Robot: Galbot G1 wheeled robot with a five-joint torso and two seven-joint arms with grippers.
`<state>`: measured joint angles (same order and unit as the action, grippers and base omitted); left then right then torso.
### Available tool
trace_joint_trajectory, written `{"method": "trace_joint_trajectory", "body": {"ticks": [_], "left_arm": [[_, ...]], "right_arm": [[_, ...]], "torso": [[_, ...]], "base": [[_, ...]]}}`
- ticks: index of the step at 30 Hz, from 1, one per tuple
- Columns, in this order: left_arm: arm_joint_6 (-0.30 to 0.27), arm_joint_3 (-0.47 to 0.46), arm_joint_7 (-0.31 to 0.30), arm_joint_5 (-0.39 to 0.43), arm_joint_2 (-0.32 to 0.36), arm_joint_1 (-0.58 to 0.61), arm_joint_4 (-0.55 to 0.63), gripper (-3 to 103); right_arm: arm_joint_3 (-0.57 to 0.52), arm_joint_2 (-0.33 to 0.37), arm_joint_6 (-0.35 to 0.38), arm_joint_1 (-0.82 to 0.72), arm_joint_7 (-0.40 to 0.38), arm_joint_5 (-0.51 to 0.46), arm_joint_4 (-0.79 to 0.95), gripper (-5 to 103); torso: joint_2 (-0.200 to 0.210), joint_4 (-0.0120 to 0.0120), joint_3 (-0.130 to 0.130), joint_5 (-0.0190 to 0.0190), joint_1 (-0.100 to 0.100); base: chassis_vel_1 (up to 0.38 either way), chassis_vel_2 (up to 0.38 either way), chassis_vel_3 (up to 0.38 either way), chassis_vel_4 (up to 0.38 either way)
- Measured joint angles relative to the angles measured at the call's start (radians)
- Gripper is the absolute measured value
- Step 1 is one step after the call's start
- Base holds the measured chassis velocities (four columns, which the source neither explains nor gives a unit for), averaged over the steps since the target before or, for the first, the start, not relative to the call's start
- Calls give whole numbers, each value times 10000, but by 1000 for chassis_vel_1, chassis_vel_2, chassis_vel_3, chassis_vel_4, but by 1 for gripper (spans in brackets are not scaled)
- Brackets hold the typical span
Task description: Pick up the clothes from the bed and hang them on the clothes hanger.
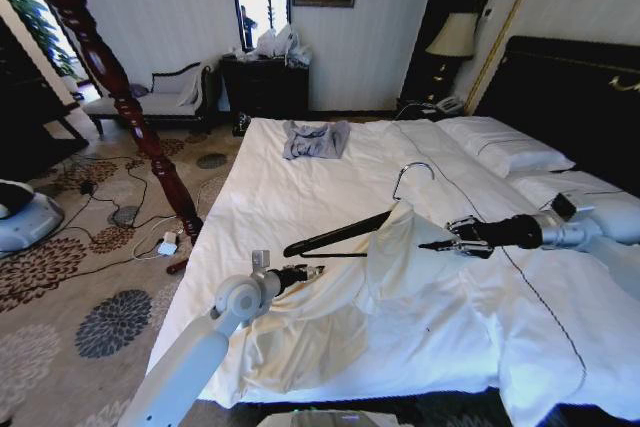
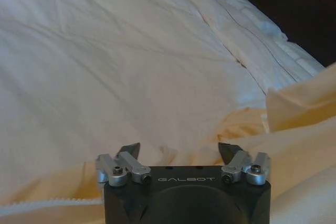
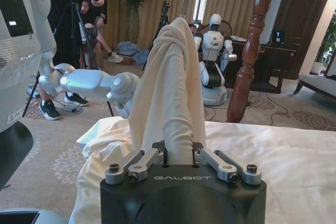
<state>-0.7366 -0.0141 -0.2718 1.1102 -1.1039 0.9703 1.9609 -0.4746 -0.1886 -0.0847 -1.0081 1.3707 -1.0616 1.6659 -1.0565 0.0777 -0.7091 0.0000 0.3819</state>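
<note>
The right hand (image 3: 178,153) is pinching a bunched fold of the shirt (image 1: 385,247); in the right wrist view the cloth rises in a twisted column directly ahead of its fingers (image 3: 144,161). Just beyond that grip, the fabric drapes over one shoulder of the hanger (image 1: 335,235), whose silver hook points up and whose other, bare shoulder extends toward the left hand (image 1: 315,272). The left hand is spread, holding nothing; its fingers (image 2: 128,153) hover just above the lower part of the shirt, which lies crumpled on the bed (image 1: 300,177) below and ahead of it.

Handling: the shirt appears thin, light and limp. It will sag, slide off the smooth hanger and offer no stiffness of its own. Take hold at a seam, collar or gathered fold, not at a single loose layer. The hanger is rigid; grip it near the neck.

Farther off, a smaller blue-grey garment (image 1: 315,139) lies well apart near the bed's far side edge.
</note>
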Motion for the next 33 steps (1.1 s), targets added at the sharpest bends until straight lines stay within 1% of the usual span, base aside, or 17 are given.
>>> {"method": "trace_joint_trajectory", "body": {"ticks": [2, 4, 7, 9, 10, 12, 13, 15, 16, 19, 20, 22, 23, 24, 26, 28, 33], "left_arm": [[0, 114, 67, -48, -2, -12, -46, 90], [0, 169, 108, -72, -35, -23, -86, 80], [0, 180, 188, -62, -41, -30, -97, 74], [0, 180, 269, 1, -22, -37, -98, 63], [0, 180, 269, 1, -22, -37, -98, 63], [0, 149, 325, 106, 14, -38, -97, 53], [0, 107, 344, 170, 26, -35, -95, 53], [0, -57, 369, 368, 29, 4, -80, 42], [0, -57, 369, 368, 29, 4, -80, 42], [0, -430, 371, 883, -20, 50, -48, 26], [0, -430, 371, 883, -20, 50, -48, 26], [0, -695, 366, 1209, -41, 53, -37, 20], [0, -838, 372, 1324, -50, 50, -37, 15], [0, -838, 372, 1324, -50, 50, -37, 15], [11, -1127, 430, 1488, -75, 22, -45, 4], [110, -1345, 500, 1606, -90, -26, -59, 0], [253, -1602, 566, 1762, -90, -131, -60, 0]], "right_arm": [[-2, 0, -7, 0, 2, 0, 2, 19], [-6, -4, -27, -3, 2, 0, 12, 19], [-10, -10, -64, -15, -3, -1, 23, 19], [-14, -17, -118, -20, -93, -12, 37, 19], [-14, -17, -118, -20, -93, -12, 37, 19], [-15, -19, -153, -21, -255, -44, 45, 19], [-16, -19, -158, -17, -302, -58, 47, 19], [-17, -21, -163, 5, -374, -80, 48, 19], [-17, -21, -163, 5, -374, -80, 48, 19], [-17, -9, -172, 23, -432, -97, 66, 19], [-17, -9, -172, 23, -432, -97, 66, 19], [-18, 3, -181, 35, -458, -115, 76, 19], [-19, 11, -185, 39, -469, -119, 78, 19], [-19, 11, -185, 39, -469, -119, 78, 19], [-21, 15, -197, 41, -484, -121, 85, 19], [-24, 17, -212, 36, -498, -122, 96, 19], [-30, 18, -225, 20, -532, -122, 112, 19]], "torso": [[0, 0, 0, 0, -1], [-1, 0, 0, 0, -1], [0, 0, 0, 0, -1], [-1, 1, 0, 0, -1], [-1, 1, 0, 0, -1], [0, 0, 0, 0, -1], [0, 0, 0, 0, -1], [0, 0, 0, 0, -1], [0, 0, 0, 0, -1], [-1, 0, 0, 0, -1], [-1, 0, 0, 0, -1], [0, 0, 0, 0, -1], [0, 0, 0, 0, 0], [0, 0, 0, 0, 0], [-1, 0, 0, 0, -1], [0, 0, 0, 0, -1], [0, 0, 0, 0, 0]], "base": [[0, 0, 0, 0], [0, 0, 0, 0], [0, 0, 0, 0], [0, 0, 0, 0], [0, 0, 0, 0], [0, 0, 0, 0], [0, 0, 0, 0], [0, 0, 0, 0], [0, 0, 0, 0], [0, 0, 0, 0], [0, 0, 0, 0], [0, 0, 0, 0], [0, 0, 0, 0], [0, 0, 0, 0], [0, 0, 0, 0], [0, 0, 0, 0], [0, 0, 0, 0]]}}
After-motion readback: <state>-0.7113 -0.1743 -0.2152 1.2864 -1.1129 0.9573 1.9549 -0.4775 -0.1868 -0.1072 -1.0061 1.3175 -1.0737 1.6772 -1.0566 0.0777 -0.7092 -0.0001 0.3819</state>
